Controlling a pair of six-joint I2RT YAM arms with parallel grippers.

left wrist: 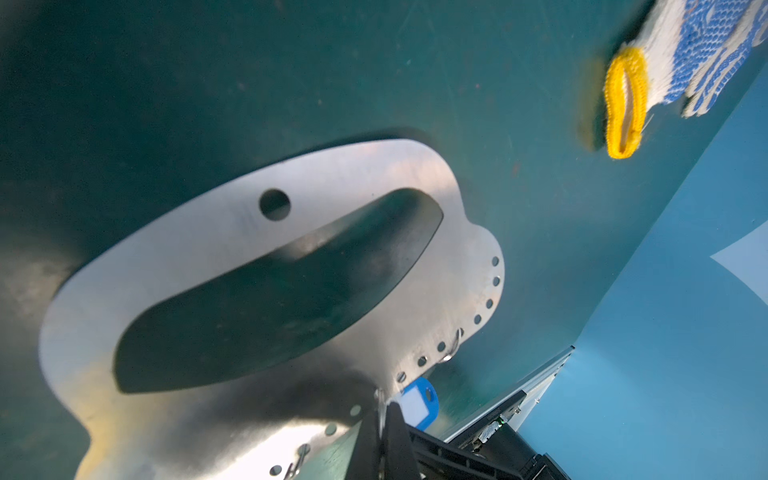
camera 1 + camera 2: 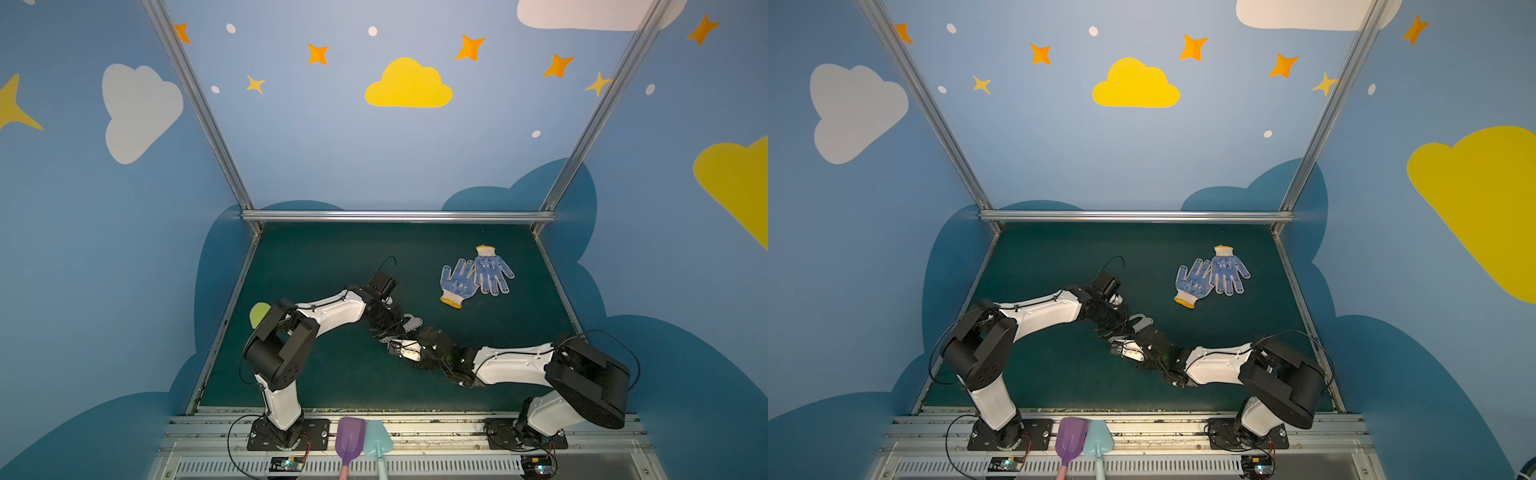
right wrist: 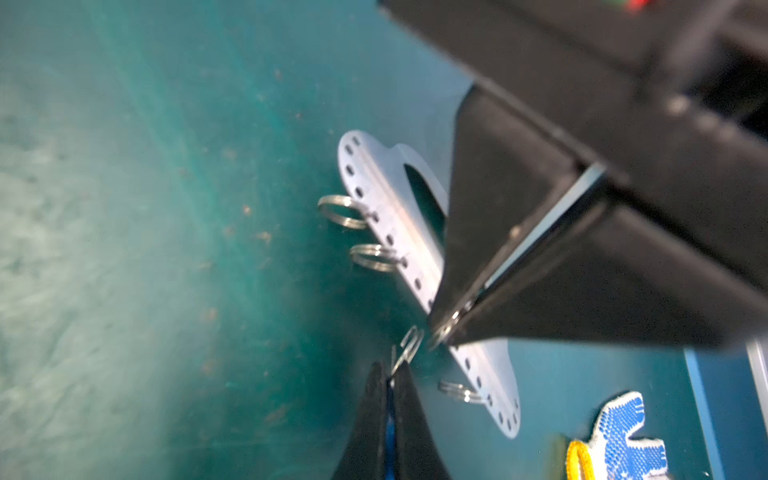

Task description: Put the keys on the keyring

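Note:
The keyring (image 1: 187,257), a flat grey plate with a long slot and a hole-dotted edge, is tilted above the green mat, in both top views mostly hidden under the arms (image 2: 412,322) (image 2: 1143,321). My left gripper (image 1: 384,409) is shut on a small metal ring at the plate's dotted edge, also seen in the right wrist view (image 3: 442,330). The keys show as a bright blue plastic piece (image 1: 417,401) just behind that edge. My right gripper (image 3: 388,370) is shut on this blue piece, and a small wire ring (image 3: 405,349) sticks out of its tips close to the left gripper's tips. The silver key is hidden.
Two blue-dotted work gloves (image 2: 476,274) (image 2: 1210,276) lie at the back right of the mat. Other split rings (image 3: 340,212) hang from the plate's edge. A purple shovel (image 2: 349,440) and a pale blue one (image 2: 377,438) rest on the front rail. A yellow-green disc (image 2: 259,313) lies behind the left arm.

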